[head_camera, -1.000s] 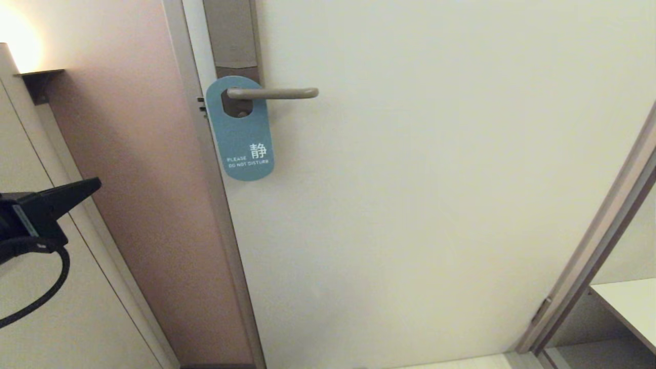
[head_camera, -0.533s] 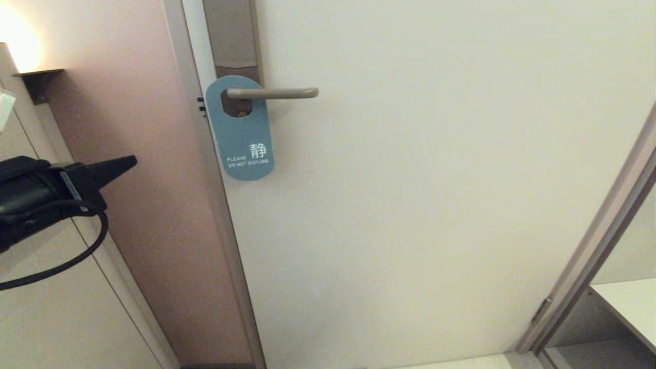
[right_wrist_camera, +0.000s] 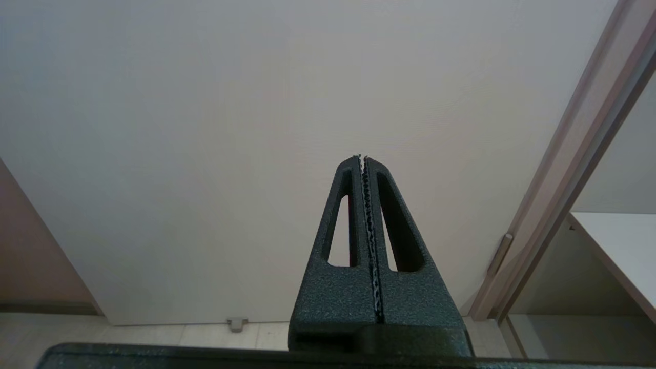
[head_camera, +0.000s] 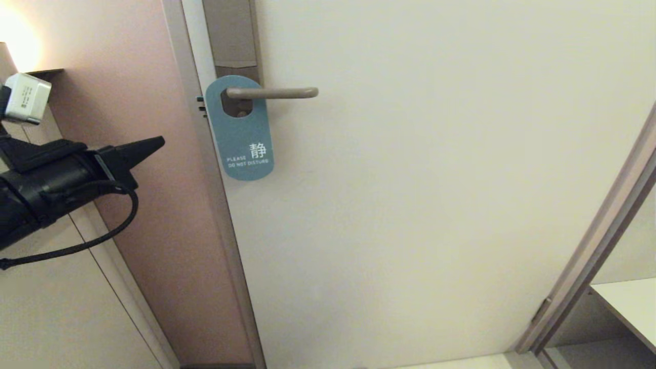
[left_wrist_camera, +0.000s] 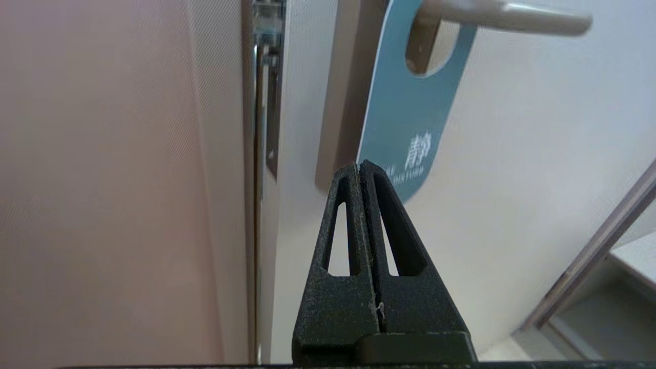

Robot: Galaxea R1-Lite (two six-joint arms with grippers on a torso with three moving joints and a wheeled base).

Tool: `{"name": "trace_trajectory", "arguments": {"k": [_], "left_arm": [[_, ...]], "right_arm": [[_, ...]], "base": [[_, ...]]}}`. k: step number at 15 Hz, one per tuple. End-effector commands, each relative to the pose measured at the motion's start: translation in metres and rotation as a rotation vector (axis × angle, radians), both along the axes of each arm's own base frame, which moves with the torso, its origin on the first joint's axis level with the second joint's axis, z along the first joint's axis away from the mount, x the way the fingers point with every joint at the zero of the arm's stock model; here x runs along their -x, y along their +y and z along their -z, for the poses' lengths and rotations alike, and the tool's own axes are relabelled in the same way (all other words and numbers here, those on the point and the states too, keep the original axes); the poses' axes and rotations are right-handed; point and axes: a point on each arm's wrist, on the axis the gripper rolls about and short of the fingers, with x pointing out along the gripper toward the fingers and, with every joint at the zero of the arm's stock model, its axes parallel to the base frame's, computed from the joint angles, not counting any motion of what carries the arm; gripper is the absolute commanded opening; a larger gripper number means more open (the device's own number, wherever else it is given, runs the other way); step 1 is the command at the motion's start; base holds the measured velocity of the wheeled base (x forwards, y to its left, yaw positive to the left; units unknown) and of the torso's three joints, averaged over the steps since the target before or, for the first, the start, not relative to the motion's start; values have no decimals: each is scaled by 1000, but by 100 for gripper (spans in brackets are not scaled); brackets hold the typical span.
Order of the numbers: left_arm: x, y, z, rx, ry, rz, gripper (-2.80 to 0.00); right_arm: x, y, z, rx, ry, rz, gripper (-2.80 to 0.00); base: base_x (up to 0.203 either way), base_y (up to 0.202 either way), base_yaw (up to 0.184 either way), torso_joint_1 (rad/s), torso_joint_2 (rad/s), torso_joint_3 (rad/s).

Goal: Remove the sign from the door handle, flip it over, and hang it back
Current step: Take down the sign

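Blue oblong card sign hangs on slim beige metal lever handle, against pale flat door. Black left gripper left of sign, apart.

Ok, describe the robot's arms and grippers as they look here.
The left gripper has matte black, grainy tapered fingers with long triangular cutouts. A black cable loops under the wrist; a small white box sits above. The right gripper looks the same, with toothed inner edges.

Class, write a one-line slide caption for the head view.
Shut left gripper nears blue oblong sign hanging on slim beige metal door handle.
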Motion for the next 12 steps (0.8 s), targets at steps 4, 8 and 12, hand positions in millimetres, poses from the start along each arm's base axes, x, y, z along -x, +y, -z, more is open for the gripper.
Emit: {"name": "trace_trajectory", "arguments": {"k": [4,8,12], "left_arm": [[-25,-2,18,8,32,33,-280],[-39,6,17,29,4,105,-280],[-48,13,23,39,37,217,-280]], "right_arm": [[0,0,0,0,1,-1,-280],[0,0,0,0,1,-1,-280],[0,0,0,0,1,-1,-280]], "base": [[0,0,0,0,0,0],[0,0,0,0,0,0],[0,0,0,0,0,0]]}}
